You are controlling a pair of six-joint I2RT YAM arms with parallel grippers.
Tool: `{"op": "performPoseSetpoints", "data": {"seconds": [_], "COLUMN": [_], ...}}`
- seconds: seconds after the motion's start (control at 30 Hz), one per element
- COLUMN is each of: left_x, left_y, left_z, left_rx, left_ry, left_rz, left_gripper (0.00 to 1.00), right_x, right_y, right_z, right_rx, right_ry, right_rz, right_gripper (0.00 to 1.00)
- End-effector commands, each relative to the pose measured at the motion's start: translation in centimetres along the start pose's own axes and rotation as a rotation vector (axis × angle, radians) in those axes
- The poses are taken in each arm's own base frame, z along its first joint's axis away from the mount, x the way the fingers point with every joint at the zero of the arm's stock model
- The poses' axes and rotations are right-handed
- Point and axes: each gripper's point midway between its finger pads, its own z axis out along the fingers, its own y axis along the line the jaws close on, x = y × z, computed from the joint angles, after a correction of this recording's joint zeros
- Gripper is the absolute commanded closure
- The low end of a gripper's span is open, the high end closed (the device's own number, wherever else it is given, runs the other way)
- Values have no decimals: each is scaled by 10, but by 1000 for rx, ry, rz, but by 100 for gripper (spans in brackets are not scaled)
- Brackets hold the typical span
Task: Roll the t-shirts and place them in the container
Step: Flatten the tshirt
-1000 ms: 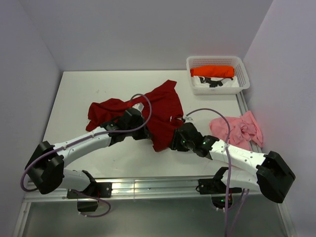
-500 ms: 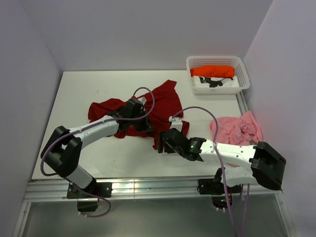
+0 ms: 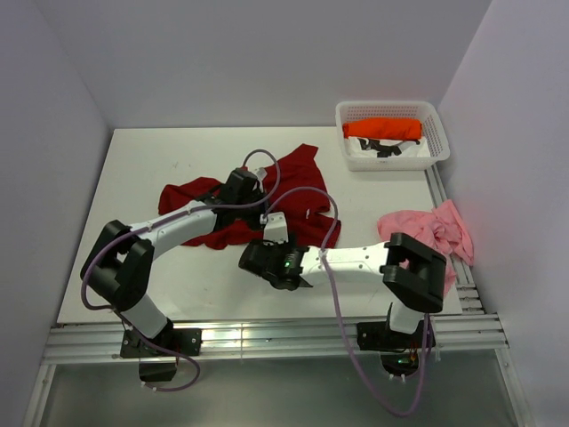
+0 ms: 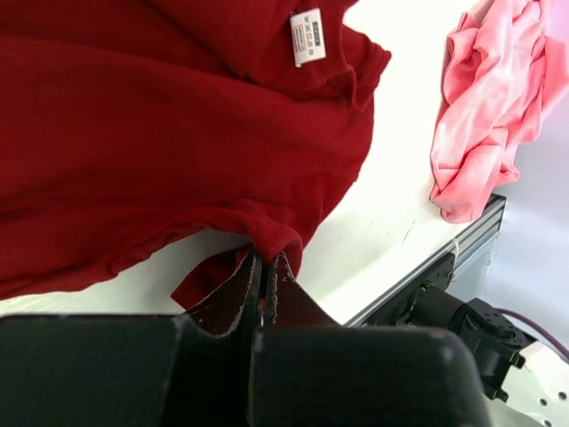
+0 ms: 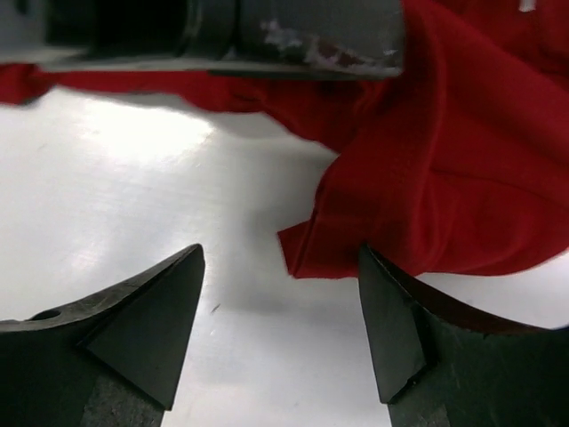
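The dark red t-shirt (image 3: 298,182) lies crumpled at mid-table. My left gripper (image 4: 265,260) is shut on a fold of its hem, seen from above at the left gripper (image 3: 260,206). My right gripper (image 5: 280,253) hangs open low over the table, just in front of the shirt. A loose corner of the dark red t-shirt (image 5: 307,253) pokes between its fingers, touching neither. In the top view the right gripper (image 3: 251,258) sits near the shirt's front edge. The pale pink t-shirt (image 3: 428,233) is bunched at the right edge. The bright orange t-shirt (image 3: 382,128) lies rolled in the basket.
The white lattice basket (image 3: 389,108) stands at the back right and also holds dark and white items. The left gripper (image 5: 222,31) crosses just above the right fingers. The table's metal front rail (image 4: 462,245) runs close by the pink t-shirt (image 4: 489,98).
My right gripper has opened and swung left along the shirt's front edge. The left gripper has moved slightly farther back with the hem, and the red shirt has bunched up.
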Motion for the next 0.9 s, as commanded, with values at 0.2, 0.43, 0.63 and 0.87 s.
{"op": "performPoseSetpoints", "data": {"seconds": [0.2,0.43,0.63,0.87], "left_x": [-16,-16,-20,-22], "left_y": [-20,-18,-14,-12], "left_z": [-6,-7,-9,-10], "left_rx": [76,73,62,53], "left_ry": [-31,-35,-45,-50], "left_rz": [27,30,27,30], "left_gripper": [100,100,100,100], "right_x": [-22,-15,-17,-10], "right_y": [-38,-56,-66,-74], "right_z": [2,2,-3,-5], "right_rx": [312,393,403,383], "right_ry": [-111,-106,-120,-105], "right_rz": [-15,-41,-36,-56], "right_gripper": [33,41,50,55]}}
